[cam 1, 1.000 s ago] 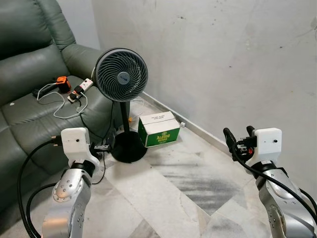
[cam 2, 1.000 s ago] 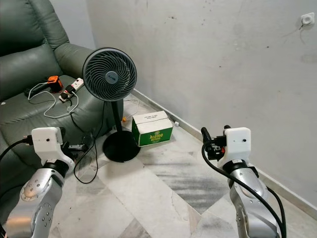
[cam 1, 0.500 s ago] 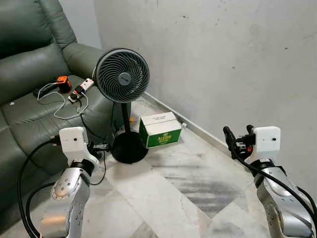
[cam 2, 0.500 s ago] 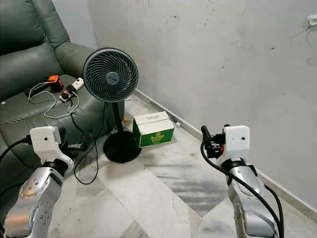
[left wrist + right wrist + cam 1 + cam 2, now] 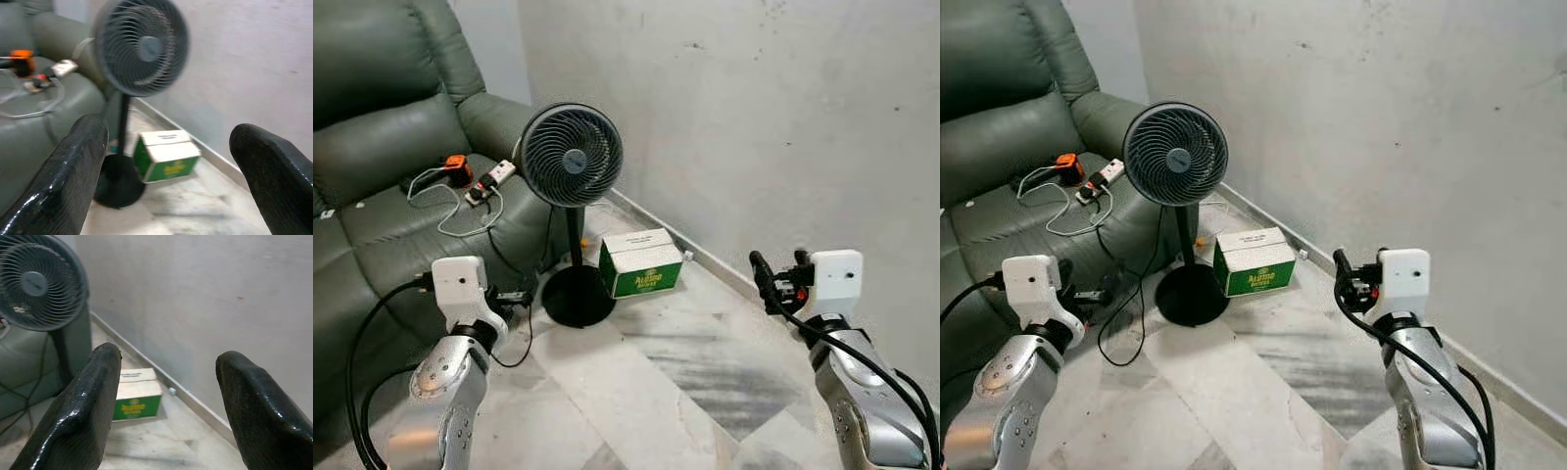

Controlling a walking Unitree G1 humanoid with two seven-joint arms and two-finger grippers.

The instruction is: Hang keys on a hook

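My left gripper [image 5: 168,129] is held low at my left side. It is open, with a wide empty gap between its black fingers [image 5: 73,166]. My right gripper [image 5: 169,352] is raised at my right side, also open with nothing in it. In the left eye view the left gripper [image 5: 512,295] points toward the fan's base. The right gripper [image 5: 779,262] points toward the bare grey wall [image 5: 754,117].
A dark standing fan [image 5: 572,155] stands on the marble floor [image 5: 646,372] ahead. A green and white box [image 5: 641,264] lies beside its base, near the wall. A green leather sofa [image 5: 382,186] on the left holds a power strip [image 5: 489,179], cables and an orange item [image 5: 457,162].
The whole picture has shifted a little right and down, so the camera has moved. Both grippers keep their pose and stay open.
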